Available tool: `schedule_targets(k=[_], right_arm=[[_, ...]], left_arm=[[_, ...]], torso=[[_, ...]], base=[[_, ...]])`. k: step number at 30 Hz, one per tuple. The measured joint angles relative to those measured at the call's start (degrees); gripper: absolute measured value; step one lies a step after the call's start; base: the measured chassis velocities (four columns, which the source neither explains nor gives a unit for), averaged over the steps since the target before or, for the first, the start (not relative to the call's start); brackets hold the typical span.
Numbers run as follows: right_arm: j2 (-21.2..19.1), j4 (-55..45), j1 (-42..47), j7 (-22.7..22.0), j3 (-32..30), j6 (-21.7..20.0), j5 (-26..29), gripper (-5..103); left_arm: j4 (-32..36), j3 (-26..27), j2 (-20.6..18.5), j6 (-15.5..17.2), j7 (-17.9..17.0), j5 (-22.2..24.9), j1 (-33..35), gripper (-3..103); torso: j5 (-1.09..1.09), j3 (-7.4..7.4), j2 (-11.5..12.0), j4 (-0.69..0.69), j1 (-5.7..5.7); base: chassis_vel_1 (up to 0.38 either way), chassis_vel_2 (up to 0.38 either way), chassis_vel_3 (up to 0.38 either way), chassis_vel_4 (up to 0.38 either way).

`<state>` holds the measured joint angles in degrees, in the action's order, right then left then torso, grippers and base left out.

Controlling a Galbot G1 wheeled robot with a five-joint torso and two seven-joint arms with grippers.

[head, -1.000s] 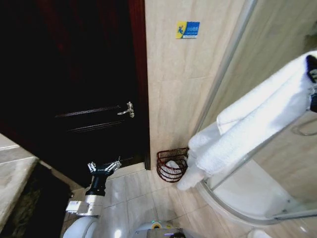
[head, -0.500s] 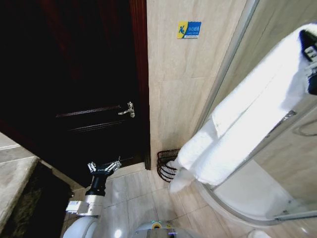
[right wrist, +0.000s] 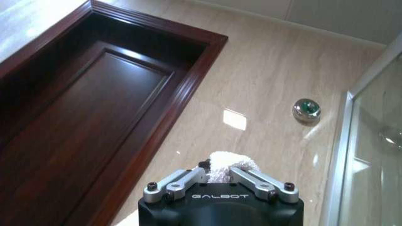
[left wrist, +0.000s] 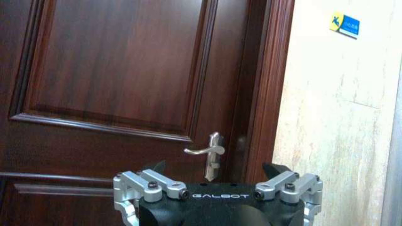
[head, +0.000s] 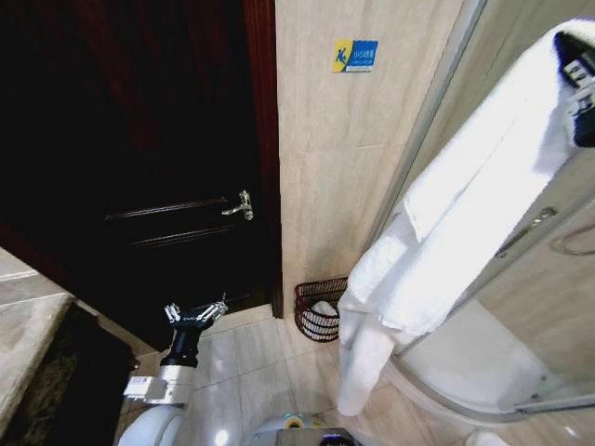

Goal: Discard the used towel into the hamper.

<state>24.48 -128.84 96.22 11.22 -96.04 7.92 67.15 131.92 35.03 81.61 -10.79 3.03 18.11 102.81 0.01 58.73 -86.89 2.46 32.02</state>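
My right gripper (right wrist: 218, 175) pinches the towel (head: 446, 223) high, so it hangs toward the hamper (head: 319, 310) far below; my left gripper (head: 196, 314) waits open, low.

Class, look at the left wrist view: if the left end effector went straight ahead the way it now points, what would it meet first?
Most likely the dark wooden door, near its silver handle. The left end effector is open and faces the door with nothing visible between; the depth is unclear.

The head view looks down at the door (head: 139, 186); the left wrist faces it closer; the right wrist tilts up.
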Motion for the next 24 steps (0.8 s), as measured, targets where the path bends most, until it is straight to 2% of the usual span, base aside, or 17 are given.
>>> schedule_targets(k=[9, 12, 17, 24], right_arm=[[-4.71, 4.59, 0.34, 1.18, 0.56, 1.84, -0.66, 2], [-7.98, 7.2, 0.72, 1.59, 1.06, 2.68, -1.13, 2], [-10.43, 9.35, 1.05, 1.88, 1.9, 3.51, -1.45, 2], [-13.57, 13.94, 1.21, 1.56, 1.75, 4.19, 1.04, 2]], left_arm=[[0.0, 0.0, 0.0, 0.0, 0.0, 0.0, 0.0, 100], [0.0, 0.0, 0.0, 0.0, 0.0, 0.0, 0.0, 100], [0.0, 0.0, 0.0, 0.0, 0.0, 0.0, 0.0, 100], [0.0, 0.0, 0.0, 0.0, 0.0, 0.0, 0.0, 100]], torso=[[0.0, 0.0, 0.0, 0.0, 0.0], [-0.02, 0.0, 0.0, 0.01, 0.0], [-0.01, 0.0, 0.0, 0.01, 0.0], [0.02, 0.0, 0.0, 0.0, 0.0]], base=[[0.0, 0.0, 0.0, 0.0], [0.0, 0.0, 0.0, 0.0], [0.0, 0.0, 0.0, 0.0], [0.0, 0.0, 0.0, 0.0]])
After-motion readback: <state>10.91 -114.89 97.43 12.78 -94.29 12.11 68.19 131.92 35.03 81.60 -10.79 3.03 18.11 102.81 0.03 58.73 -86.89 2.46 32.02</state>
